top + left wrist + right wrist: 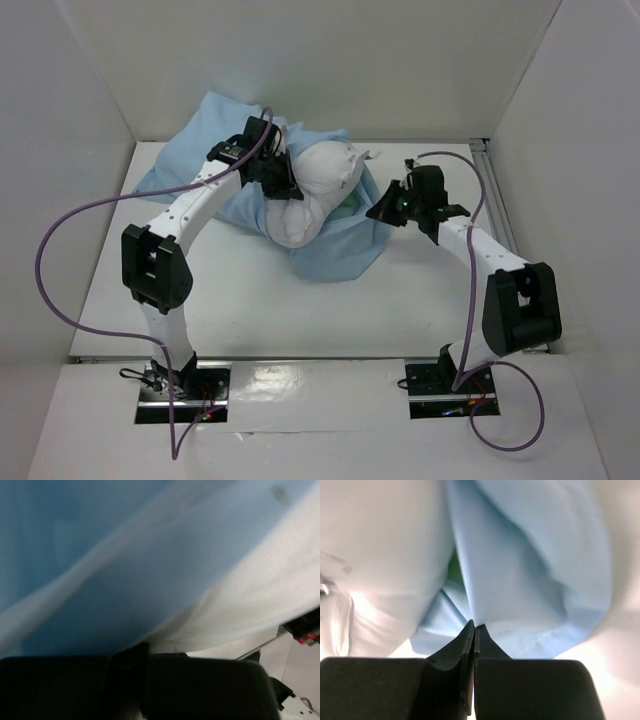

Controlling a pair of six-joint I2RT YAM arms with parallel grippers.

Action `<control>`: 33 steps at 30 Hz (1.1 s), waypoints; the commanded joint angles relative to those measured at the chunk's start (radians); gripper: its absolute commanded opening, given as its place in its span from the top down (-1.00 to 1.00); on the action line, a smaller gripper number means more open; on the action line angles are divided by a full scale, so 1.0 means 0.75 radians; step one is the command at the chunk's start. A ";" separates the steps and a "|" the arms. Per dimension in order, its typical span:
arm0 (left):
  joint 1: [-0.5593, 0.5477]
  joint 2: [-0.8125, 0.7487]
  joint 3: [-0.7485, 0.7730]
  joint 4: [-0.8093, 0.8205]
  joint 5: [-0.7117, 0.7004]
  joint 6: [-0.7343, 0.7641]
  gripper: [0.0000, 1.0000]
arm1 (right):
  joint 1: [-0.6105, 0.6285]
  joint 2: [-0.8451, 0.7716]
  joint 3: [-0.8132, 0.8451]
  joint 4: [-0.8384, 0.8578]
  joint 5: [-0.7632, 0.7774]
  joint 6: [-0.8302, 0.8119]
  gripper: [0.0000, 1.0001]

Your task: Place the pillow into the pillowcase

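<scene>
**Draw the pillowcase mouth over the pillow**

Nearest you, the worktop [250,310] lies bare in front of the cloth, so that is your room for pulling. The pillowcase [340,255] is spread light blue across the middle. The pillow [318,185] lies on it and looks only partly inside, with most of its white bulk exposed. Your right pincer [388,208] is clamped tight on a blue fold at the case's right edge, just beside the pillow. Your left pincer [283,185] sits against the pillow's left flank. Its jaws are pressed together where blue cloth meets white, seemingly on the pillowcase hem, though the wrist view is too blurred to be sure.

To do this step well, I judge you should hold both pinches firm and lift the hem a little so it clears the bulge. Then draw the two sides evenly, because a lopsided pull would likely twist the sack or roll the pillow out. Farther back, the case is bunched against the back wall [400,70], so there is little room there. The right pincer has open space towards the right.
</scene>
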 commanded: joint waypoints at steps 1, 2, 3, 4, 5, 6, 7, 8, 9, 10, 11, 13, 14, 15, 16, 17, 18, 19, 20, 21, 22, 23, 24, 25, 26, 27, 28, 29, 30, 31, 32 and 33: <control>0.091 0.018 -0.001 0.089 -0.300 0.041 1.00 | -0.071 -0.066 -0.044 -0.225 0.069 -0.089 1.00; 0.103 0.018 0.011 0.089 -0.300 0.041 1.00 | -0.090 -0.083 -0.061 -0.247 0.081 -0.089 1.00; 0.115 0.018 0.012 0.089 -0.315 0.041 1.00 | -0.104 -0.109 -0.075 -0.260 0.094 -0.089 1.00; 0.115 0.018 0.012 0.089 -0.315 0.041 1.00 | -0.119 -0.126 -0.105 -0.272 0.094 -0.089 1.00; 0.115 0.018 0.012 0.089 -0.315 0.053 1.00 | -0.131 -0.142 -0.120 -0.272 0.110 -0.089 1.00; 0.129 0.018 0.026 0.089 -0.302 0.053 1.00 | -0.131 -0.168 -0.136 -0.286 0.135 -0.089 1.00; 0.129 0.018 0.026 0.089 -0.302 0.053 1.00 | -0.131 -0.181 -0.136 -0.286 0.151 -0.089 1.00; 0.129 0.032 0.026 0.089 -0.284 0.069 1.00 | -0.145 -0.181 -0.136 -0.286 0.151 -0.077 1.00; 0.129 0.052 0.026 0.077 -0.284 0.069 1.00 | -0.145 -0.228 -0.149 -0.270 0.139 -0.076 1.00; 0.129 0.064 0.026 0.077 -0.284 0.069 1.00 | -0.145 -0.258 -0.149 -0.211 0.139 -0.054 1.00; 0.115 0.065 0.008 0.061 -0.270 0.098 1.00 | -0.145 -0.293 -0.149 -0.174 0.121 -0.020 1.00; 0.101 0.079 -0.041 0.060 -0.235 0.118 1.00 | -0.145 -0.377 -0.134 -0.095 0.139 0.017 1.00; 0.089 0.079 -0.062 0.060 -0.202 0.118 1.00 | -0.145 -0.394 -0.078 -0.094 0.155 0.030 1.00; 0.072 0.079 -0.076 0.060 -0.172 0.165 1.00 | -0.145 -0.408 -0.045 -0.076 0.200 0.048 1.00; 0.072 0.067 -0.101 0.060 -0.155 0.182 1.00 | -0.145 -0.408 -0.008 -0.076 0.220 0.048 1.00; 0.050 0.067 -0.101 0.060 -0.125 0.206 1.00 | -0.145 -0.408 0.059 -0.062 0.243 0.064 1.00; 0.035 0.067 -0.101 0.060 -0.112 0.267 1.00 | -0.145 -0.408 0.082 -0.043 0.257 0.065 1.00; 0.001 0.067 -0.101 0.038 -0.112 0.298 1.00 | -0.145 -0.408 0.103 0.012 0.274 0.065 1.00; -0.026 0.067 -0.101 0.020 -0.138 0.331 1.00 | -0.145 -0.426 0.103 0.079 0.274 0.077 1.00; -0.056 0.067 -0.085 -0.045 -0.173 0.386 1.00 | -0.145 -0.443 0.085 0.157 0.274 0.095 1.00; -0.117 0.087 -0.068 -0.076 -0.202 0.411 1.00 | -0.145 -0.457 0.072 0.228 0.274 0.116 1.00; -0.142 0.099 -0.040 -0.107 -0.233 0.437 1.00 | -0.145 -0.457 0.084 0.316 0.288 0.128 1.00; -0.165 0.099 -0.040 -0.129 -0.233 0.454 1.00 | -0.145 -0.425 0.111 0.333 0.302 0.128 1.00; -0.183 0.118 -0.023 -0.166 -0.233 0.482 1.00 | -0.145 -0.390 0.141 0.345 0.302 0.128 1.00; -0.198 0.118 -0.023 -0.167 -0.209 0.482 1.00 | -0.145 -0.301 0.178 0.346 0.315 0.142 1.00; -0.216 0.118 -0.023 -0.167 -0.174 0.499 1.00 | -0.145 -0.255 0.247 0.358 0.315 0.142 1.00; -0.216 0.118 -0.023 -0.181 -0.151 0.515 1.00 | -0.145 -0.208 0.283 0.358 0.315 0.142 1.00; -0.216 0.085 -0.039 -0.181 -0.129 0.515 1.00 | -0.158 -0.108 0.323 0.358 0.315 0.142 1.00; -0.216 0.067 -0.056 -0.181 -0.092 0.515 1.00 | -0.158 -0.065 0.389 0.340 0.315 0.130 1.00; -0.216 0.050 -0.056 -0.197 -0.092 0.527 1.00 | -0.170 -0.026 0.414 0.339 0.329 0.130 1.00; -0.228 0.034 -0.056 -0.211 -0.092 0.527 1.00 | -0.170 0.007 0.414 0.339 0.343 0.142 1.00; -0.229 0.034 -0.034 -0.274 -0.146 0.515 1.00 | -0.188 0.046 0.414 0.366 0.343 0.161 1.00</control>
